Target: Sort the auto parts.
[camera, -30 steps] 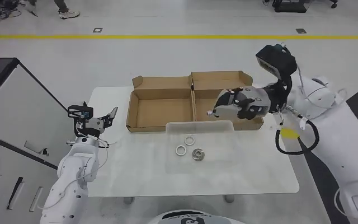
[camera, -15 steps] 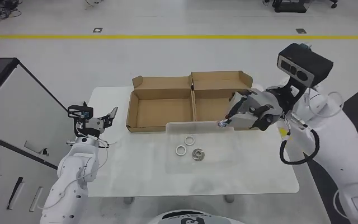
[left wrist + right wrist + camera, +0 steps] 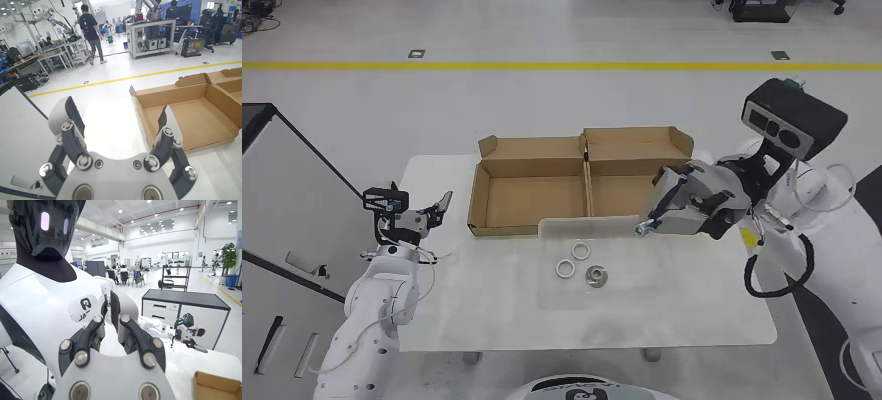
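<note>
The right gripper (image 3: 645, 227), clamped on a small metal pin (image 3: 108, 300), pulls back from over the right cardboard box (image 3: 627, 160) toward the near side. It now hangs at the far right corner of the clear tray (image 3: 592, 222), its wrist turned upward.

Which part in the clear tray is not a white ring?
The grey metal part; the far ring and near ring are both white.

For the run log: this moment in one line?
right gripper: shut on small metal threaded pin | left gripper: open, empty | clear plastic tray: two white rings, metal flange
</note>
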You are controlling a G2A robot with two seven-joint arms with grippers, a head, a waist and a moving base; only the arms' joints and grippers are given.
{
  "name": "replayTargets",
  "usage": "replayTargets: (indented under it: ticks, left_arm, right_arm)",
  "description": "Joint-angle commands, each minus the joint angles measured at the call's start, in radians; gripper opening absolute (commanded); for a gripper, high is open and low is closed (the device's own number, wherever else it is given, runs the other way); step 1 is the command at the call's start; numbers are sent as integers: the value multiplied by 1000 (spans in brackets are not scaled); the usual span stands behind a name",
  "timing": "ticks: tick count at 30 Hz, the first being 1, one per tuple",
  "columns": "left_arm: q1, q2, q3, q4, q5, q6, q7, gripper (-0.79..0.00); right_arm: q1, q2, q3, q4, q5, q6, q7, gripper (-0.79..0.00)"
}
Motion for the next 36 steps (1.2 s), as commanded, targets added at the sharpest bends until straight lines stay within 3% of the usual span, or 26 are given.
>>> replayTargets:
  ticks: [1,7,13,24,31,36]
  left_arm:
    - [0,0,0,0,0,0,0,0]
    - [0,0,0,0,0,0,0,0]
    - [0,0,0,0,0,0,0,0]
    - [0,0,0,0,0,0,0,0]
    - [0,0,0,0,0,0,0,0]
    - [0,0,0,0,0,0,0,0]
  right_arm:
    - [0,0,0,0,0,0,0,-785]
    - [-46,-11,28,-44,32,0,-115,-785]
    - [-106,-23,75,-83,69,0,-142,-785]
    - [-135,-63,99,-148,166,0,-78,-785]
    - [-123,-75,86,-96,74,58,28,-785]
    - [-132,-83,83,-102,69,76,23,-785]
